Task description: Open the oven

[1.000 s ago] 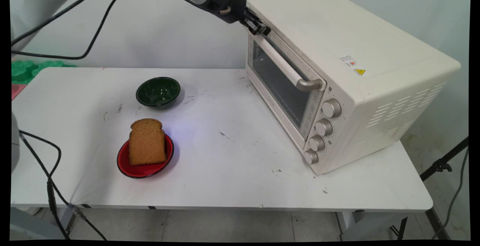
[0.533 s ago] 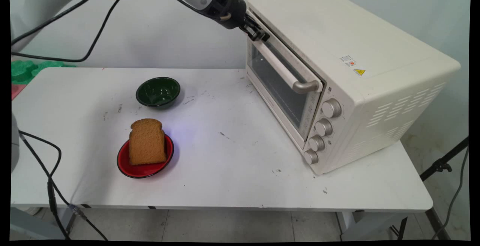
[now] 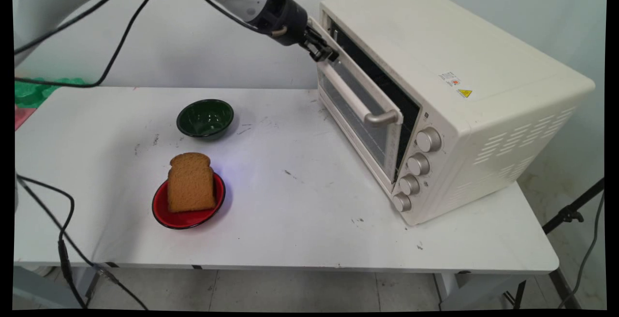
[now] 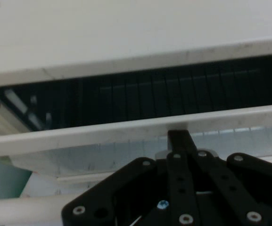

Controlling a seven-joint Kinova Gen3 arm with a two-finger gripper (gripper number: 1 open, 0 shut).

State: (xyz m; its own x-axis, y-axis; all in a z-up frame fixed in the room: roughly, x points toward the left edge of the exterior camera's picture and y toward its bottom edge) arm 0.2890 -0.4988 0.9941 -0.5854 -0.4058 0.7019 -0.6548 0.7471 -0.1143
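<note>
Main view: the gripper (image 3: 323, 53) sits at the top edge of the oven door (image 3: 355, 109), at the door's far corner. The door stands tilted out from the toaster oven (image 3: 454, 94), hinged at its bottom edge, so a dark gap shows along its top. The oven occupies the table's (image 3: 300, 220) far right corner. A green bowl (image 3: 205, 118) stands toward the far edge; a red plate (image 3: 186, 213) carrying a slice of bread (image 3: 190, 182), its top end over the far rim, lies nearer the near edge, both well apart from the gripper. Hand view: the fingers appear drawn together against the door's upper rim (image 4: 126, 132); whether they clamp it cannot be told. The rack (image 4: 173, 99) shows inside the gap.
</note>
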